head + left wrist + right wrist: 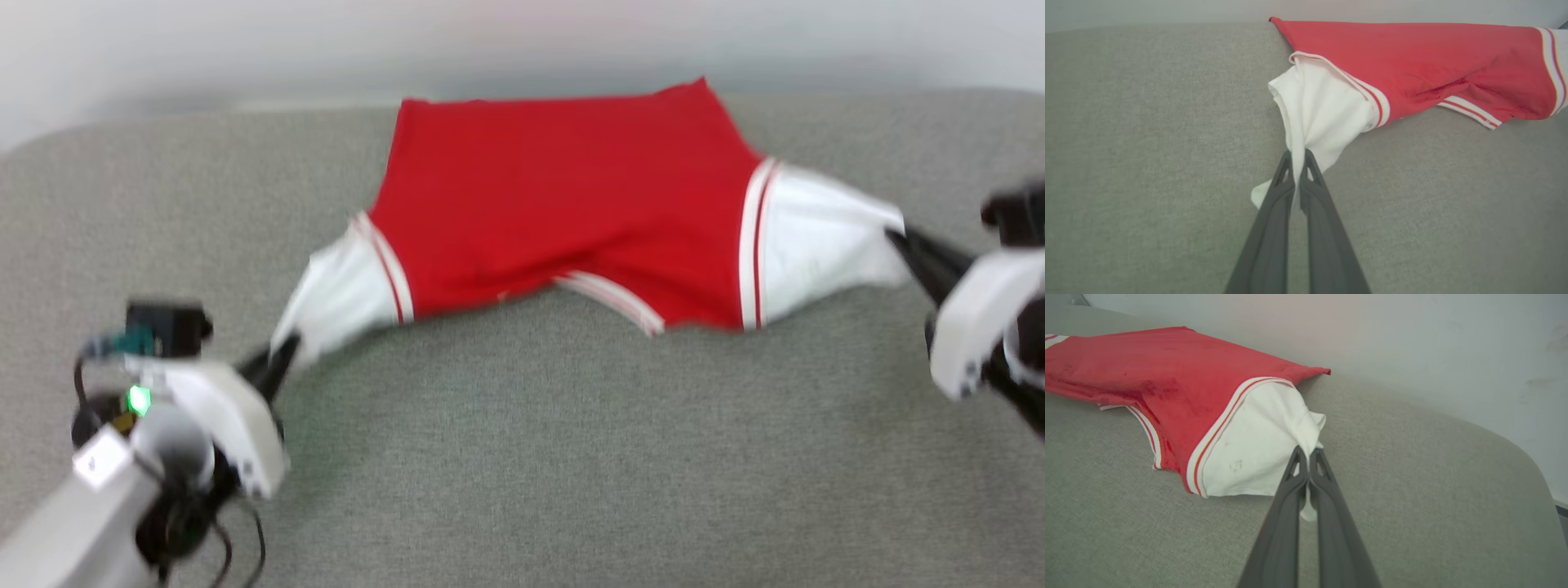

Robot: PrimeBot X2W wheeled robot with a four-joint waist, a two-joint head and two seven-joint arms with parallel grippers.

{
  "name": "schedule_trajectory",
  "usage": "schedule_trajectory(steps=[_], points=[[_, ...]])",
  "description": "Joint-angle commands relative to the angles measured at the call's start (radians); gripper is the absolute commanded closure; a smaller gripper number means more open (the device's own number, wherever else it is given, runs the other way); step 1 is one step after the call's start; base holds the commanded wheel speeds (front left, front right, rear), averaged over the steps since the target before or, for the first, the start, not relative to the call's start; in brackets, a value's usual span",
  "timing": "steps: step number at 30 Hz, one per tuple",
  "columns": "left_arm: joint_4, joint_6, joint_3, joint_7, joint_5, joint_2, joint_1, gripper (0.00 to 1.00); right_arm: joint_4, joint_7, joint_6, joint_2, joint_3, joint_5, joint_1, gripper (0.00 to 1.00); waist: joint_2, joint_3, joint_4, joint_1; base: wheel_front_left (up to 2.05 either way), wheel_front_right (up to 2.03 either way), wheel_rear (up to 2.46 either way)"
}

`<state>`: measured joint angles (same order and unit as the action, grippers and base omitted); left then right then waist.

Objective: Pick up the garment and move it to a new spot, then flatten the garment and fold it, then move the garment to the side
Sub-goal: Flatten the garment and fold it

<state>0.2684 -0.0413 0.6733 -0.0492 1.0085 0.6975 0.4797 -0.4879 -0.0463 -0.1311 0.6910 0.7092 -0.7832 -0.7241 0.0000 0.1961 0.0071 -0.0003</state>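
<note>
The garment (571, 204), a red jersey with white short sleeves and striped trim, lies stretched across the grey cushion, plain red side up. My left gripper (282, 351) is shut on the tip of its left white sleeve (1323, 114), the cloth pinched between the dark fingers (1274, 204). My right gripper (898, 238) is shut on the right white sleeve (1257, 453), pulling it outward. Both sleeves are drawn taut away from the red body (1167, 375). The striped collar (612, 298) faces the near side.
The grey fabric surface (531, 457) spreads wide in front of the garment. A pale wall (1433, 355) rises just behind the surface's curved far edge, close to the garment's hem.
</note>
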Motion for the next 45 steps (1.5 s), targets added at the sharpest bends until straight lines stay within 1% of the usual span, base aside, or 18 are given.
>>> schedule_trajectory(steps=[1, 6, 10, 15, 18, 23, 27, 28, 29, 30, 35, 37, 40, 43, 45], points=[[-0.009, -0.009, 0.0, 0.005, 0.005, 0.012, -0.024, 1.0, 0.01, -0.001, 0.001, 0.01, -0.01, -0.008, 0.022, 1.0, 0.0, -0.041, -0.007, 0.0003, 0.0, 0.0, 0.0], [-0.116, -0.074, 0.004, 0.017, 0.048, 0.058, -0.212, 1.0, 0.095, -0.03, 0.001, 0.06, -0.064, -0.051, 0.243, 1.0, 0.0, -0.099, -0.009, 0.0003, 0.0, 0.0, 0.0], [-0.183, -0.124, 0.008, 0.028, 0.078, 0.087, -0.338, 1.0, 0.16, -0.057, 0.001, 0.089, -0.135, -0.076, 0.421, 1.0, 0.0, -0.138, -0.009, 0.0003, 0.0, 0.0, 0.0], [-0.242, -0.172, 0.016, 0.041, 0.115, 0.122, -0.481, 1.0, 0.245, -0.133, 0.001, 0.116, -0.233, -0.086, 0.641, 1.0, 0.0, -0.167, -0.011, 0.0003, 0.0, 0.0, 0.0], [-0.27, -0.194, 0.013, 0.056, 0.137, 0.134, -0.549, 1.0, 0.296, -0.192, 0.001, 0.128, -0.294, -0.084, 0.76, 1.0, 0.0, -0.173, -0.015, 0.0003, 0.0, 0.0, 0.0], [-0.305, -0.217, 0.01, 0.077, 0.153, 0.147, -0.612, 1.0, 0.382, -0.301, 0.001, 0.116, -0.385, -0.073, 0.909, 1.0, 0.0, -0.163, -0.012, 0.0003, 0.0, 0.0, 0.0], [-0.325, -0.224, 0.016, 0.076, 0.14, 0.138, -0.602, 1.0, 0.442, -0.352, 0.001, 0.081, -0.458, -0.031, 0.938, 1.0, 0.0, -0.149, -0.007, 0.0003, 0.0, 0.0, 0.0], [-0.328, -0.225, 0.017, 0.077, 0.135, 0.134, -0.593, 1.0, 0.455, -0.361, 0.001, 0.068, -0.472, -0.014, 0.936, 0.75, 0.0, -0.147, -0.006, 0.0003, 0.0, 0.0, 0.0], [-0.331, -0.225, 0.019, 0.076, 0.13, 0.131, -0.586, 1.0, 0.469, -0.369, 0.001, 0.059, -0.488, 0.001, 0.93, 0.1, 0.0, -0.145, -0.005, 0.0003, 0.0, 0.0, 0.0], [-0.333, -0.225, 0.024, 0.072, 0.124, 0.128, -0.578, 1.0, 0.483, -0.379, 0.001, 0.052, -0.501, 0.014, 0.922, 0.0, 0.0, -0.142, -0.003, 0.0003, 0.0, 0.0, 0.0], [-0.349, -0.231, 0.027, 0.082, 0.088, 0.112, -0.528, 1.0, 0.561, -0.388, 0.001, 0.036, -0.595, 0.081, 0.827, 0.0, 0.0, -0.116, 0.015, 0.0003, 0.0, 0.0, 0.0], [-0.357, -0.23, 0.03, 0.084, 0.071, 0.105, -0.507, 1.0, 0.587, -0.386, 0.001, 0.035, -0.634, 0.107, 0.761, 0.0, 0.0, -0.096, 0.028, 0.0003, 0.0, 0.0, 0.0], [-0.364, -0.225, 0.035, 0.086, 0.042, 0.092, -0.463, 1.0, 0.615, -0.401, 0.001, 0.048, -0.671, 0.137, 0.618, 0.0, 0.0, -0.055, 0.053, 0.0003, 0.0, 0.0, 0.0], [-0.367, -0.219, 0.036, 0.091, 0.015, 0.077, -0.413, 1.0, 0.621, -0.472, 0.001, 0.062, -0.662, 0.133, 0.462, 0.0, 0.0, -0.003, 0.082, 0.0003, 0.0, 0.0, 0.0], [-0.365, -0.213, 0.039, 0.092, -0.005, 0.062, -0.375, 1.0, 0.597, -0.554, 0.001, 0.08, -0.623, 0.129, 0.354, 0.0, 0.0, 0.036, 0.102, 0.0003, 0.0, 0.0, 0.0]])
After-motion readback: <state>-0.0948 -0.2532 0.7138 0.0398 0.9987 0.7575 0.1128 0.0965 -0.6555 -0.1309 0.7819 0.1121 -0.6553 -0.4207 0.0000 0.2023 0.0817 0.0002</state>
